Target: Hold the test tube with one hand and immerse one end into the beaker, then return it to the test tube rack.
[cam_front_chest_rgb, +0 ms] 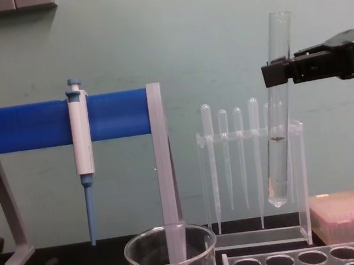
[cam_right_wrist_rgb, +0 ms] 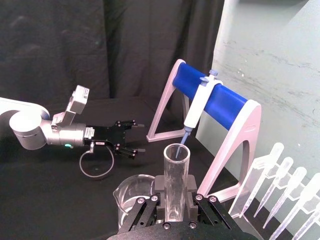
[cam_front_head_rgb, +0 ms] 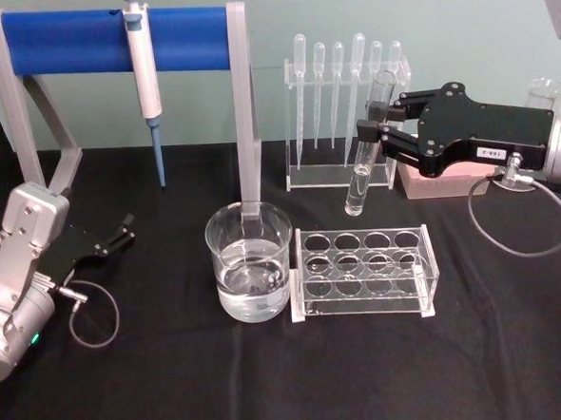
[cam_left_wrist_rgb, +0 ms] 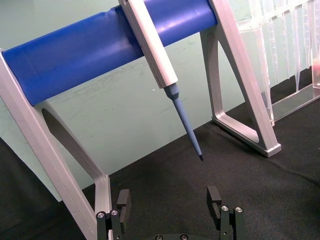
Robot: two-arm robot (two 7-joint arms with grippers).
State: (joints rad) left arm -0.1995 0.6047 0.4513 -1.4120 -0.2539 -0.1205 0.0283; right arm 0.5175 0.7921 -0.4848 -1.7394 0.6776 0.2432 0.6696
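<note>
My right gripper (cam_front_head_rgb: 372, 130) is shut on the upper part of the test tube (cam_front_head_rgb: 359, 181), a long clear glass tube hanging slightly tilted in the air, closed end down, with a little liquid in the bottom. In the chest view the test tube (cam_front_chest_rgb: 277, 150) hangs well above the table, to the right of the beaker (cam_front_chest_rgb: 171, 256) and higher than its rim. The beaker (cam_front_head_rgb: 228, 261) is wide, clear and part full of water, standing at the table's centre. My left gripper (cam_front_head_rgb: 122, 232) rests open at the left, holding nothing.
A clear multi-hole tube rack (cam_front_head_rgb: 364, 272) stands right of the beaker, below the tube. Behind are a rack of plastic pipettes (cam_front_head_rgb: 346, 111), a pink box (cam_front_head_rgb: 439, 179), and a blue-barred stand (cam_front_head_rgb: 113, 39) holding a pipettor (cam_front_head_rgb: 145, 75).
</note>
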